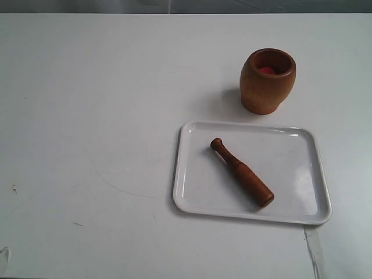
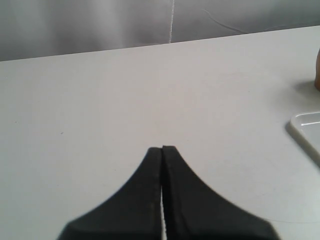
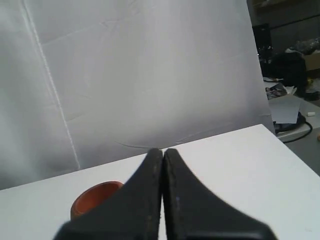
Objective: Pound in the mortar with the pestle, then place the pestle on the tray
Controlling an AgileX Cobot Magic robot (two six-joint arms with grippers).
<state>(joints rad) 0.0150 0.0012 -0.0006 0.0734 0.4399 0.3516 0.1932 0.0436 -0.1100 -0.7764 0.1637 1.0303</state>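
1. The tray (image 1: 302, 174) lies flat on the white desk (image 1: 87, 116), right of centre in the exterior view, with its long side running across the view; its low rim is glossy and its corners are rounded.
2. The pestle (image 1: 242, 172) lies flat inside the tray, on the diagonal; the small knob points to the far left corner and the thick end to the near right; it touches the tray floor and stays clear of the rim.
3. The mortar (image 1: 268, 81) stands upright on the desk beyond the tray's far rim, near it but apart; its mouth is open, and a small red thing (image 1: 266, 70) shows inside against the darker wall; what it is cannot be told.
4. The left hand (image 2: 162, 148) is pressed together, its black tips meeting along a thin seam with nothing between them; it hangs over bare desk, with a corner of the tray and a sliver of the mortar at the edge of its wrist view.
5. The right hand (image 3: 163, 150) is likewise pressed together and grips nothing; the mortar's rim shows just beside and beneath it in its wrist view, and a white cloth (image 3: 125, 75) hangs behind the desk.
6. A pale streak (image 1: 311, 250) marks the desk by the tray's near right corner; faint scuffs dot the left side.
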